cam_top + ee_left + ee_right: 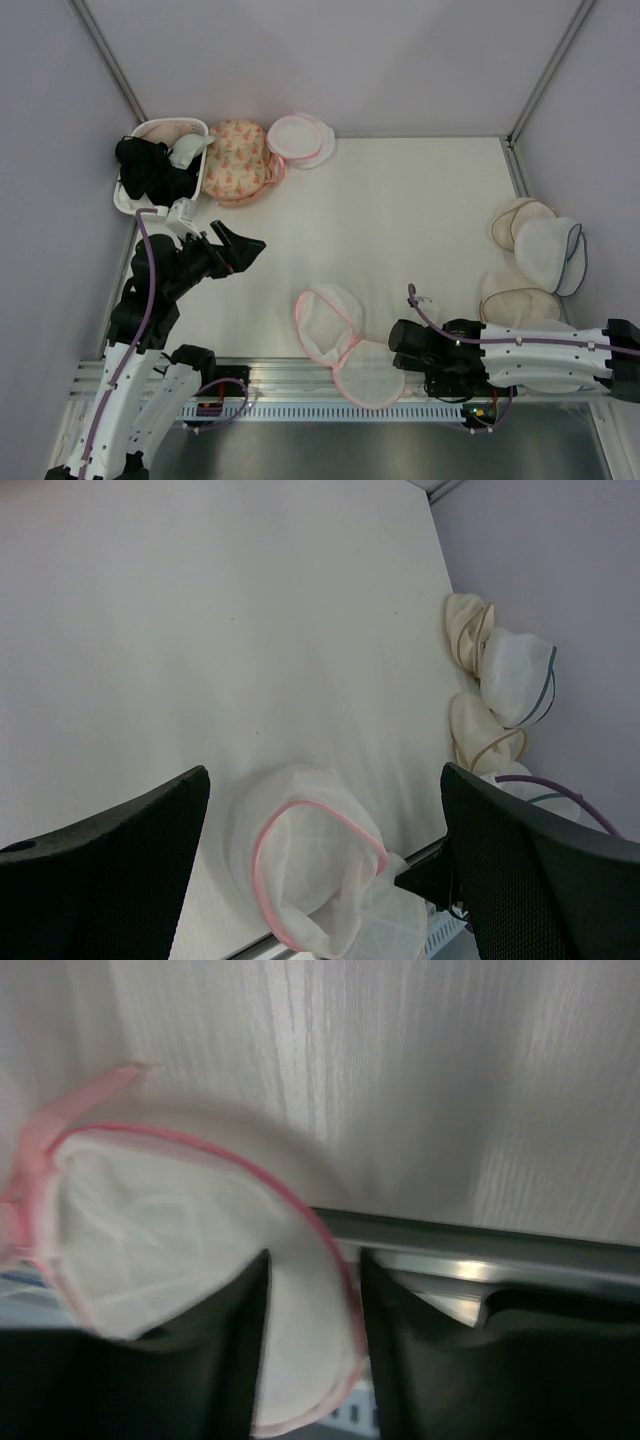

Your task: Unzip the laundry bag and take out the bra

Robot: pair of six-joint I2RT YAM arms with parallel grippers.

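Observation:
The laundry bag [335,325] lies open at the table's near edge, its two white mesh halves with pink edging spread apart and looking empty. It also shows in the left wrist view [320,870] and the right wrist view [150,1220]. My right gripper [398,350] [312,1260] is closing on the rim of the near half, which hangs over the metal rail. A black garment, apparently the bra [150,170], lies in the white basket [160,125] at the far left. My left gripper [245,245] [322,772] is open and empty, above the table left of the bag.
A peach floral dome bag [237,158] and another pink-edged white bag [300,138] sit by the basket. A white garment [188,150] lies in the basket. Cream and blue-edged domes [545,250] are piled at the right edge. A metal rail [290,372] runs along the near edge.

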